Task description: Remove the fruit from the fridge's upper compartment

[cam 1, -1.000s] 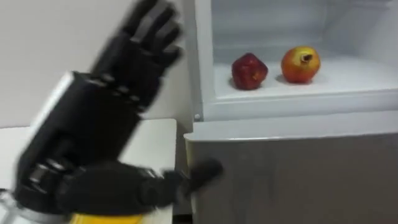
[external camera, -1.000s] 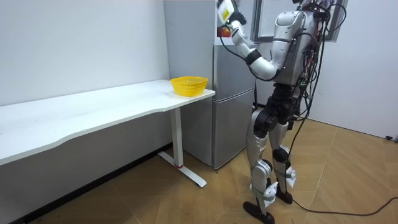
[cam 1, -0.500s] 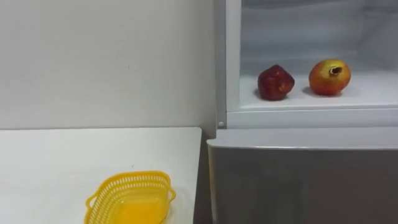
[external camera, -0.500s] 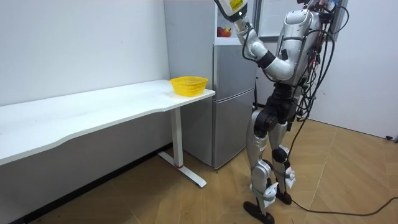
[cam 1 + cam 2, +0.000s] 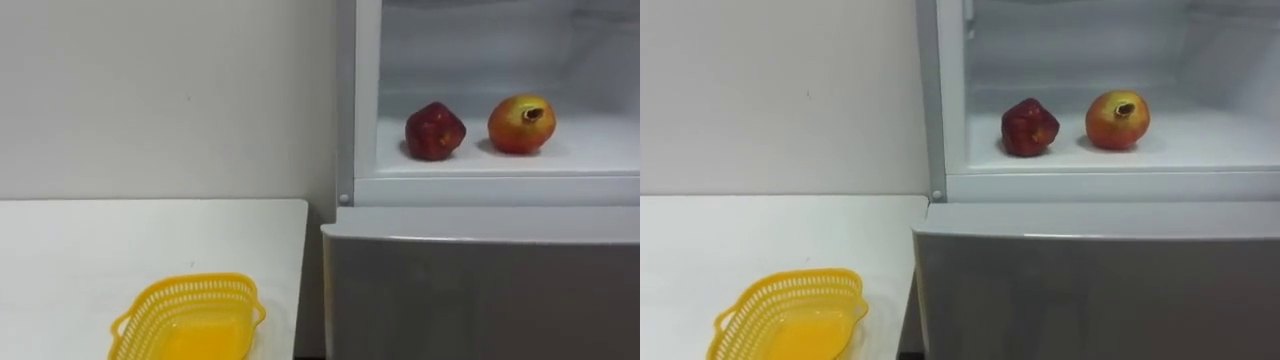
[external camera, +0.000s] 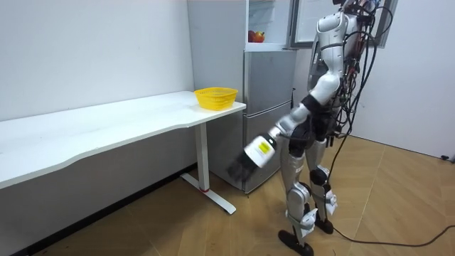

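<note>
Now that the upper compartment (image 5: 470, 50) of the fridge (image 6: 266, 107) stands open to the head camera, the left hand (image 6: 240, 169) has swung down from door height. It hangs low before the lower fridge door, and it is open. A dark red fruit (image 5: 434, 131) and a pomegranate (image 5: 520, 123) sit on the shelf (image 5: 600, 155), near each other but apart, and nothing holds either of them. A yellow basket (image 5: 187, 318) waits on the desk (image 5: 100, 250) beside the fridge. Judgement: access is gained, but the reach and grasp have not yet begun.
</note>
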You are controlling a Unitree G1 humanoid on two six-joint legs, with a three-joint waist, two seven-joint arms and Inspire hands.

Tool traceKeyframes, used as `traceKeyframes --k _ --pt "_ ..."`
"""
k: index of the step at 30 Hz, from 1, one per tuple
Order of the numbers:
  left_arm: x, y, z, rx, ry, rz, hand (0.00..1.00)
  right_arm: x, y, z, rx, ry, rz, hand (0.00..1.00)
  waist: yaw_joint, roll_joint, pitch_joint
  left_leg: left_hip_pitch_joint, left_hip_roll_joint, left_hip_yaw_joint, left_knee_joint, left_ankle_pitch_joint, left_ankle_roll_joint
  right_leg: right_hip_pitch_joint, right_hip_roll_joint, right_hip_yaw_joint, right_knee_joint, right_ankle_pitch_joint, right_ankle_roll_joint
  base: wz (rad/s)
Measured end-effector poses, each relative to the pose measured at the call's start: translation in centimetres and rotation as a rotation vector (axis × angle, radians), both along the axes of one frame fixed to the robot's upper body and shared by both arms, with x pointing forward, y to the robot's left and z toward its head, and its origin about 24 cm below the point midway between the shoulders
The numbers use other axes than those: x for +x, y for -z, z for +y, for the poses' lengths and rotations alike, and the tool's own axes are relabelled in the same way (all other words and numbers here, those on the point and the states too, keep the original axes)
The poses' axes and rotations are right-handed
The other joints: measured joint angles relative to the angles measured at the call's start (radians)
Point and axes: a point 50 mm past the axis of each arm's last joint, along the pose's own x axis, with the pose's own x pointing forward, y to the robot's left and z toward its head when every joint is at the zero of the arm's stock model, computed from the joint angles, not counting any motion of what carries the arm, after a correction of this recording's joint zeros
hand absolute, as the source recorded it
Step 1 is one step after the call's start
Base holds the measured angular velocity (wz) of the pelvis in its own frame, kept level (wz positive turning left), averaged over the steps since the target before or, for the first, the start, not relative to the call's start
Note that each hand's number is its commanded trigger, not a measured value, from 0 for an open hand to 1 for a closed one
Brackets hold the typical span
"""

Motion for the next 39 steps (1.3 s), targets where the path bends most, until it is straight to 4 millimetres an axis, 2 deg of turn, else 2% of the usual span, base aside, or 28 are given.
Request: traceKeyframes --k 3,4,7,8,11,13,14,16,17,19,20,22,23,24,25,27,28,30,33,37,39 --pt "-3.6 1.7 -1.0 -0.101 -0.013 0.141 0.0 0.6 -0.1 -0.2 -0.01 0.114 -0.053 0.0 -0.006 0.006 0.0011 0.003 0.0 -0.002 -0.002 -0.005 0.001 0.001 0.0 0.0 0.0 0.0 0.0 0.0" --pt "-4.8 2.1 -1.3 -0.135 -0.02 0.189 0.0 0.7 -0.1 -0.3 -0.018 0.159 -0.069 0.0 -0.005 0.002 0.0045 0.003 0.0 -0.001 -0.004 -0.004 0.001 0.001 0.0 0.0 0.0 0.0 0.0 0.0" --pt "-6.9 2.7 -2.2 -0.216 -0.029 0.274 0.0 1.2 -0.2 -0.5 -0.039 0.319 -0.135 0.0 -0.011 0.006 0.009 -0.001 0.0 0.001 0.0 -0.004 0.001 0.003 0.0 -0.004 0.0 0.0 0.0 0.02" --pt "-7.1 2.8 -2.3 -0.228 -0.028 0.282 0.0 1.4 -0.2 -0.5 -0.045 0.341 -0.152 0.0 -0.014 0.006 0.0091 -0.004 0.0 0.001 -0.001 -0.004 0.001 0.002 -0.001 -0.006 0.0 0.0 0.0 0.05" --pt "-7.3 3.2 -3.0 -0.267 -0.008 0.302 0.0 3.9 -0.8 -1.4 -0.083 0.438 -0.279 0.0 -0.031 0.002 0.0125 -0.016 -0.001 0.007 0.002 -0.004 0.001 -0.007 -0.003 -0.004 0.0 -0.002 0.003 -0.04" --pt "-7.4 3.3 -3.3 -0.293 0.018 0.31 0.0 6.8 -1.9 -2.5 -0.124 0.478 -0.431 0.0 -0.041 0.004 0.0123 -0.014 -0.001 0.016 0.002 -0.003 0.0 -0.016 -0.003 0.004 -0.001 -0.003 0.004 -0.13" --pt "-7.3 3.3 -3.3 -0.296 0.025 0.309 0.0 7.6 -2.2 -2.8 -0.132 0.489 -0.476 0.0 -0.046 0.003 0.0118 -0.014 -0.001 0.017 0.002 -0.003 0.0 -0.016 -0.003 0.005 -0.001 -0.003 0.004 0.0" --pt "-6.9 3.4 -3.4 -0.307 0.057 0.303 0.0 11.5 -4.8 -3.8 -0.164 0.53 -0.698 0.0 -0.07 -0.001 0.0115 -0.014 -0.002 0.019 0.006 -0.002 0.0 -0.018 -0.004 0.009 -0.001 -0.004 0.005 -0.04" --pt "-6.6 3.4 -3.4 -0.309 0.063 0.297 0.0 12.6 -5.6 -4.0 -0.171 0.531 -0.758 0.0 -0.076 -0.003 0.0119 -0.015 -0.002 0.019 0.007 -0.002 0.001 -0.019 -0.004 0.009 -0.001 -0.004 0.005 -0.03" --pt "-6.0 3.5 -3.4 -0.306 0.105 0.293 0.0 16.0 -9.2 -4.3 -0.201 0.508 -0.991 0.0 -0.088 -0.012 0.009 -0.019 -0.003 0.023 0.007 -0.002 0.001 -0.026 -0.004 0.017 -0.001 -0.005 0.006 -0.05" --pt "-5.7 3.5 -3.3 -0.309 0.115 0.288 0.0 16.8 -10.1 -4.4 -0.207 0.502 -1.043 0.0 -0.087 -0.014 0.0086 -0.021 -0.003 0.025 0.006 -0.002 0.001 -0.029 -0.004 0.019 0.0 -0.005 0.006 -0.11" --pt "-5.3 3.5 -3.5 -0.316 0.148 0.287 0.0 19.3 -14.5 -4.1 -0.225 0.473 -1.26 0.0 -0.085 -0.02 0.0068 -0.029 -0.003 0.036 0.009 -0.001 0.001 -0.041 -0.003 0.036 0.007 -0.004 0.006 -0.15" --pt "-5.3 3.5 -3.5 -0.315 0.16 0.293 0.0 19.8 -15.6 -4.1 -0.232 0.465 -1.315 0.0 -0.084 -0.022 0.0069 -0.031 -0.003 0.038 0.011 -0.001 0.001 -0.046 -0.003 0.039 0.012 -0.004 0.006 -0.11" --pt "-5.3 3.5 -3.4 -0.311 0.185 0.303 0.0 20.4 -17.6 -4.0 -0.252 0.455 -1.415 0.0 -0.084 -0.021 0.0064 -0.029 -0.002 0.038 0.012 -0.001 0.001 -0.046 -0.003 0.039 0.019 -0.004 0.005 0.0" --pt "-5.4 3.5 -3.3 -0.308 0.193 0.308 0.0 20.7 -19.2 -4.0 -0.273 0.454 -1.497 0.0 -0.085 -0.028 0.0066 -0.029 -0.002 0.038 0.011 -0.001 0.001 -0.041 -0.003 0.038 0.018 -0.004 0.005 0.04" --pt "-5.4 3.4 -3.0 -0.299 0.221 0.32 0.0 21.2 -21.0 -4.1 -0.29 0.45 -1.582 0.0 -0.085 -0.039 0.007 -0.029 -0.002 0.04 0.011 -0.001 0.001 -0.039 -0.004 0.028 0.018 -0.004 0.005 0.07" --pt "-5.5 3.3 -2.9 -0.303 0.236 0.323 0.0 21.6 -22.2 -3.9 -0.29 0.444 -1.634 0.0 -0.082 -0.044 0.0106 -0.031 -0.002 0.043 0.011 -0.001 0.001 -0.04 -0.004 0.027 0.018 -0.004 0.005 0.04" --pt "-5.7 3.4 -3.1 -0.314 0.25 0.332 0.0 21.8 -24.2 -3.3 -0.284 0.425 -1.725 0.0 -0.081 -0.045 0.0108 -0.038 -0.002 0.046 0.012 -0.002 0.002 -0.049 -0.004 0.026 0.018 -0.003 0.005 -0.03" --pt "-6.2 3.5 -3.4 -0.315 0.299 0.376 0.0 21.9 -26.7 -2.6 -0.293 0.378 -1.844 0.0 -0.077 -0.043 0.0104 -0.048 -0.002 0.046 0.017 -0.002 0.002 -0.059 -0.005 0.026 0.018 -0.003 0.006 0.01" --pt "-7.3 3.7 -3.8 -0.356 0.311 0.42 0.0 21.7 -29.7 -1.8 -0.28 0.331 -1.993 0.0 -0.077 -0.023 0.0092 -0.048 -0.001 0.046 0.021 -0.002 0.002 -0.058 -0.005 0.025 0.019 -0.003 0.006 0.0" --pt "-7.7 3.7 -3.9 -0.369 0.323 0.434 0.0 21.8 -30.8 -1.5 -0.272 0.312 -2.044 0.0 -0.076 -0.02 0.0083 -0.049 0.0 0.047 0.02 -0.002 0.002 -0.059 -0.004 0.024 0.019 -0.003 0.006 0.0"
